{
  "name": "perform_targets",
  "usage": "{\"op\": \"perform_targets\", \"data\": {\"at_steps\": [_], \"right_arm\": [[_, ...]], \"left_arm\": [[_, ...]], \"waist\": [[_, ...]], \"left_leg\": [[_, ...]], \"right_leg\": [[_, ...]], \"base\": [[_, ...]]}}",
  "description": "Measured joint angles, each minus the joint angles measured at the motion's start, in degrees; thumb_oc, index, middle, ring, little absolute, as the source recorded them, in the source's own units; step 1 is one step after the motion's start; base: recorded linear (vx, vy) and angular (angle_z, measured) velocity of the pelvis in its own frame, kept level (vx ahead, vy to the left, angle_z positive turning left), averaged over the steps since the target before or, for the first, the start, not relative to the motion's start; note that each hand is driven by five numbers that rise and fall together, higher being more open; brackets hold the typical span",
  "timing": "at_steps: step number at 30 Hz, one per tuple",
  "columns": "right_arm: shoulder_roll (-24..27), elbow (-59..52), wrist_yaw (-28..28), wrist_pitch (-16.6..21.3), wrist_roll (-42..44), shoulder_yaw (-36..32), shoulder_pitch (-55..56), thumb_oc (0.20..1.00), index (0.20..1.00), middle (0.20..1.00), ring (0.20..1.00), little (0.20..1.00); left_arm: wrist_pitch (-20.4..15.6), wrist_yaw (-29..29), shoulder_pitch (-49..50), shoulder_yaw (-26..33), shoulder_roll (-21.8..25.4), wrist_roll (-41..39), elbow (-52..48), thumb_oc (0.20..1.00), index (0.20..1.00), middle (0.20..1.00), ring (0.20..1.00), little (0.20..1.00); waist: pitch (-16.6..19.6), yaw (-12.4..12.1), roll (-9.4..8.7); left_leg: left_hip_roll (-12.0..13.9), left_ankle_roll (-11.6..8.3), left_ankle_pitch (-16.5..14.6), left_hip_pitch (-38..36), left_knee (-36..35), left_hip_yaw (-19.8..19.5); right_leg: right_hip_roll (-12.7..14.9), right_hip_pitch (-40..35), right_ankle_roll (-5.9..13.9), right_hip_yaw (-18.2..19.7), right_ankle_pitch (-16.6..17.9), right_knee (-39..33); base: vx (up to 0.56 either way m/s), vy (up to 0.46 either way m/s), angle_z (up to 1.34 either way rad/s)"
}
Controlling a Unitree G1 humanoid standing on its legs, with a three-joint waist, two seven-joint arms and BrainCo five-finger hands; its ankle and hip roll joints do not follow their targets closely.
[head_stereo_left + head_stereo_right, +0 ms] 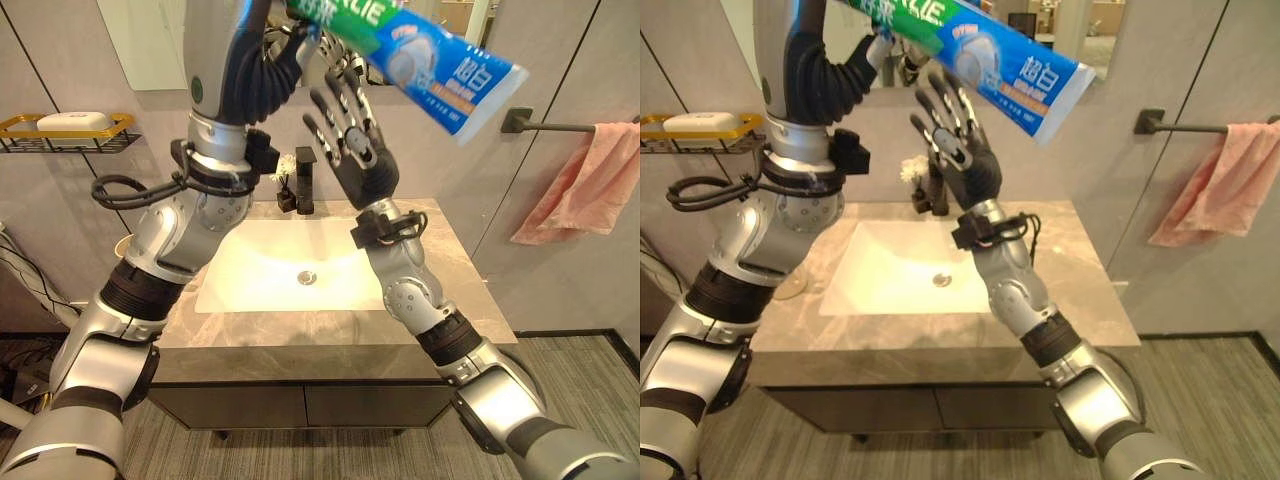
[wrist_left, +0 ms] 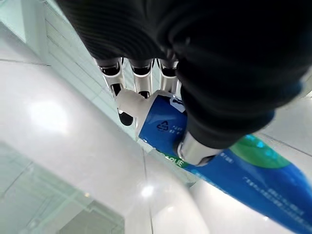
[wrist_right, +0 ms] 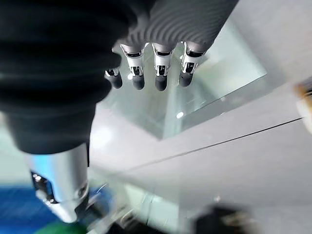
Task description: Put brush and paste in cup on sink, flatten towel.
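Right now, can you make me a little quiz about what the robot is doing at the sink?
1. True or false: the left hand is curled round the toothpaste tube.
2. Where does the pink towel hang? A) on the wall bar B) in the sink C) on the floor
3. Fill in: the right hand is raised with its fingers ____.

Key:
1. True; it is held up high above the sink.
2. A, bunched up on the bar.
3. Open; it holds nothing.
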State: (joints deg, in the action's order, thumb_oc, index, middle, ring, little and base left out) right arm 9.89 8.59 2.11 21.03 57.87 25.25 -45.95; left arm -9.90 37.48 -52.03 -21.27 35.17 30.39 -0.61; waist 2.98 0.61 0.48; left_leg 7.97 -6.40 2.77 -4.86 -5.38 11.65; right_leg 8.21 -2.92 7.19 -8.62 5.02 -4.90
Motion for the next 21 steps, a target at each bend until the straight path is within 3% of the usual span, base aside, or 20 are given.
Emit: {"op": "perform_targets", "data": {"at_steps": [11,21], "right_arm": [[-6.34,-6.46,-1.92,7.70,-0.07,-3.86,-0.29,1.000,1.000,1.000,1.000,1.000],[-6.96,-6.76,-2.08,9.17,1.19,-3.78,-0.16,1.000,1.000,1.000,1.000,1.000]], "left_arm": [[-1.18,2.27,5.67,0.55,-4.09,-0.02,-0.04,0.200,0.200,0.200,0.200,0.200],[-1.66,2.34,10.78,0.71,-4.19,-0.38,-0.08,0.200,0.200,0.200,0.200,0.200]], "waist": [[0.14,-2.09,-0.04],[0.17,-3.05,-1.30]], "left_leg": [[-0.01,-0.09,0.10,1.90,0.01,-1.58],[0.02,-0.09,0.11,1.96,0.00,-1.58]], "right_leg": [[0.01,0.90,0.00,-1.57,-0.17,0.00],[-0.01,0.96,0.06,-1.61,-0.32,0.00]], "base": [[0.01,0.002,0.06],[0.00,0.000,0.01]]}}
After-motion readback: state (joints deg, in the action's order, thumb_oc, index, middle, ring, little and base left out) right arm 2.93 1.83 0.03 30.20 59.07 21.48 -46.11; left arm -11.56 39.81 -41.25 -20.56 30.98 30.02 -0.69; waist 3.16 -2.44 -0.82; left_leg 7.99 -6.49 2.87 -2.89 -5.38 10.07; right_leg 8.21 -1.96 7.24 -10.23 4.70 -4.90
